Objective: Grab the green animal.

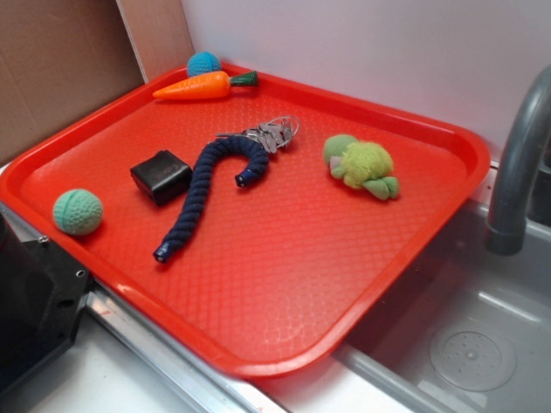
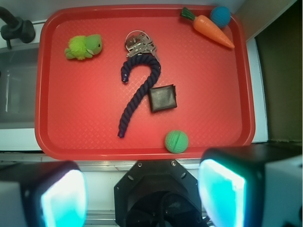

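Green animal (image 1: 362, 166) lying on the red tray (image 1: 284, 284), toward the side nearest the sink (image 1: 465, 344) and faucet (image 1: 516, 172), woolly yellow-green body rounded, darker head pointing toward the tray's middle. Sitting alone there, nothing touching it, bare tray all around.

Gripper (image 2: 142, 189) hanging high above the near edge of the tray, well apart from the toy; two pale finger pads (image 2: 61, 198) showing at the bottom corners of the wrist view with a wide gap between, so jaws spread and holding nothing.

Judging the step as the approach, not yet begun. Needing to travel across the tray to the toy's corner, then coming down centred over the round body rather than the head or feet, fingers straddling the narrower width. Pressing low enough to catch the plush, since soft wool likely compressing and slipping under a shallow pinch.

Lying elsewhere: dark blue rope (image 1: 207, 194) curving through the middle, keys (image 1: 271, 133) at its hooked end, black wallet (image 1: 161, 176) beside it, teal-green ball (image 1: 77, 212) near the front edge, orange carrot (image 1: 202, 85) and blue ball (image 1: 203, 63) at the far corner. None blocking a high path; keys and rope hook closest to the toy, still apart. Minding the tray rim and faucet on that side.
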Controlling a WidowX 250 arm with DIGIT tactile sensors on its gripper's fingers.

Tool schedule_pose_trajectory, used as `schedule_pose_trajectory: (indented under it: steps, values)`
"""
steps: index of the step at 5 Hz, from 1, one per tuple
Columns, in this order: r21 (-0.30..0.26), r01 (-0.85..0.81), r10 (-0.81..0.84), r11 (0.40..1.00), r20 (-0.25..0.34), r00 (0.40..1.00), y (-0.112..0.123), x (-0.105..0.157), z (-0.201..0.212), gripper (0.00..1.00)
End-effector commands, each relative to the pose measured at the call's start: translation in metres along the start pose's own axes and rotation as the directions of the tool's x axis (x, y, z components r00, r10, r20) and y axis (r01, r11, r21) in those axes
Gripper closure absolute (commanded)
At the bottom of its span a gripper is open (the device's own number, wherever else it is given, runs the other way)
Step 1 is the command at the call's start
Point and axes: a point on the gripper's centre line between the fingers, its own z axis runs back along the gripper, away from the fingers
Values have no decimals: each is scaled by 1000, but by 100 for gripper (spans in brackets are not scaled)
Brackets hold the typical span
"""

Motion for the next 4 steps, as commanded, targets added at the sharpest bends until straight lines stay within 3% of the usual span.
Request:
schedule_pose_trajectory:
  steps: [1, 2, 3, 4]
  values:
    - [0, 0, 0, 1000, 0, 1000, 0, 0, 0, 0]
    - [-22, -172, 172, 985, -6, 985, -9, 26, -45, 0]
    - [-24, -377, 378, 926, 42, 925, -22, 56, -72, 0]
    - [-168, -590, 606, 789, 63, 793, -39, 95, -105, 0]
